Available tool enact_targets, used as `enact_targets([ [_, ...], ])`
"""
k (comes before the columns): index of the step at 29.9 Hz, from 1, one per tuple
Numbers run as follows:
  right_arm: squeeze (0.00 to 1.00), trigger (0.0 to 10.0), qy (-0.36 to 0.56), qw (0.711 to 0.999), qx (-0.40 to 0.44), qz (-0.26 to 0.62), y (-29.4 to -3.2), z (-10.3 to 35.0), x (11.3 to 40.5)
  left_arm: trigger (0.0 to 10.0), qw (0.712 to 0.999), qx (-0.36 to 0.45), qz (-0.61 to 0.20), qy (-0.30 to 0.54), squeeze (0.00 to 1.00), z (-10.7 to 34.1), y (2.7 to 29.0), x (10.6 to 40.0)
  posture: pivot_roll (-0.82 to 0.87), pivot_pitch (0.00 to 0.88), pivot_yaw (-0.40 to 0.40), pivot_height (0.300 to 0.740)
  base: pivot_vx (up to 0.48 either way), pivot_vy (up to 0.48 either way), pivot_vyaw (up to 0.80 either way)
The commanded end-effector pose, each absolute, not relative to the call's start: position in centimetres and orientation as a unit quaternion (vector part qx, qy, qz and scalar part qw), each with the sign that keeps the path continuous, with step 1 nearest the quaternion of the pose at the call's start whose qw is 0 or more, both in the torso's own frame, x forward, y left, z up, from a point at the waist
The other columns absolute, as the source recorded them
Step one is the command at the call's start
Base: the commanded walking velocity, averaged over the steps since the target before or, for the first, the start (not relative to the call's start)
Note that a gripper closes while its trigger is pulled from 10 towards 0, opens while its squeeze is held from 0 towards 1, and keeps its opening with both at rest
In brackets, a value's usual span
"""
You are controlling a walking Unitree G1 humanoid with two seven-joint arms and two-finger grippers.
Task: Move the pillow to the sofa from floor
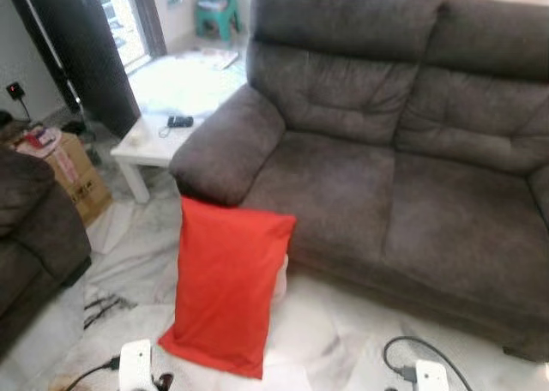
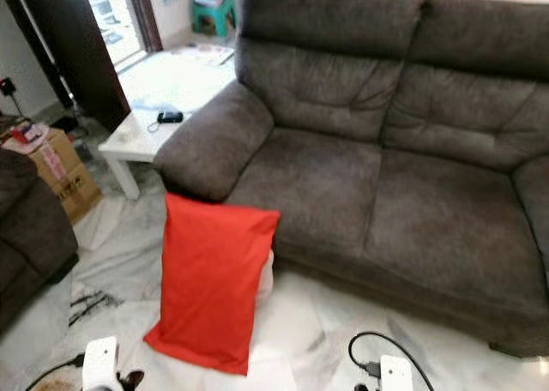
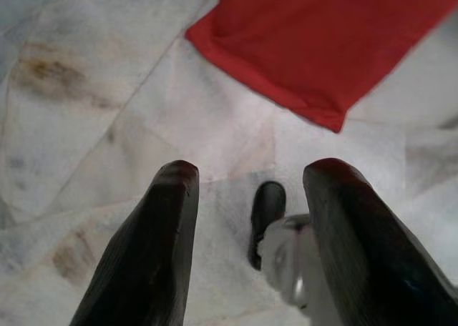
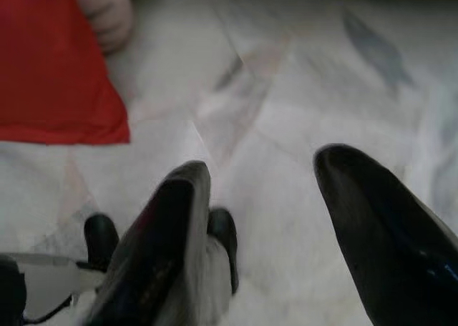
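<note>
Red pillow [image 1: 225, 286] stood on the floor [image 1: 326, 331], leaning vs front of the grey sofa [image 1: 386, 151] by its armrest. Left gripper [image 3: 247, 219] & right gripper [image 4: 265, 219] hung low over floor, both w/ fingers spread, holding nothing.

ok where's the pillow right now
The red pillow stands on the floor in the head views, left of centre, leaning against the front of the sofa just below its armrest, ahead of both open grippers.
</note>
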State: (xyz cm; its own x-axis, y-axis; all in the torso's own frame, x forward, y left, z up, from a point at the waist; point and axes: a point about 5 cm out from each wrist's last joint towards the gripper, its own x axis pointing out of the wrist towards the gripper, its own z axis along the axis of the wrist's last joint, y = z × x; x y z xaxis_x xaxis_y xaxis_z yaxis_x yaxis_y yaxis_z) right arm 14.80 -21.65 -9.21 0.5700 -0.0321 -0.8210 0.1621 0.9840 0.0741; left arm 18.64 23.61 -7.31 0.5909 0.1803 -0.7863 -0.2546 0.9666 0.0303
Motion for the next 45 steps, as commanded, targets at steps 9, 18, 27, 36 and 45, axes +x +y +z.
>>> enact_targets([
  [9,0.00,10.0,0.459,0.884,0.076,-0.050,-21.24,-9.32,14.63,10.0,0.886,-0.044,0.129,0.443,0.00,-7.50,23.82,18.19,-0.02,0.053,-0.041,0.740,0.310,0.000,0.41],
  [18,0.00,10.0,0.460,0.883,0.079,-0.052,-21.15,-9.36,14.58,10.0,0.886,-0.042,0.128,0.443,0.00,-7.48,23.89,18.18,-0.02,0.053,-0.039,0.740,0.311,0.000,0.00],
  [27,0.00,10.0,0.460,0.884,0.073,-0.048,-21.20,-9.32,14.65,10.0,0.887,-0.045,0.128,0.441,0.00,-7.47,23.83,18.21,-0.02,0.053,-0.040,0.740,0.307,0.000,0.44],
  [36,0.00,10.0,0.460,0.883,0.074,-0.047,-21.22,-9.34,14.61,10.0,0.887,-0.045,0.128,0.442,0.00,-7.50,23.81,18.18,-0.02,0.054,-0.042,0.740,0.000,0.000,0.21],
  [45,0.00,10.0,0.460,0.884,0.070,-0.045,-21.21,-9.32,14.64,10.0,0.887,-0.047,0.126,0.441,0.00,-7.49,23.81,18.18,-0.02,0.053,-0.041,0.740,0.000,0.000,0.68],
])
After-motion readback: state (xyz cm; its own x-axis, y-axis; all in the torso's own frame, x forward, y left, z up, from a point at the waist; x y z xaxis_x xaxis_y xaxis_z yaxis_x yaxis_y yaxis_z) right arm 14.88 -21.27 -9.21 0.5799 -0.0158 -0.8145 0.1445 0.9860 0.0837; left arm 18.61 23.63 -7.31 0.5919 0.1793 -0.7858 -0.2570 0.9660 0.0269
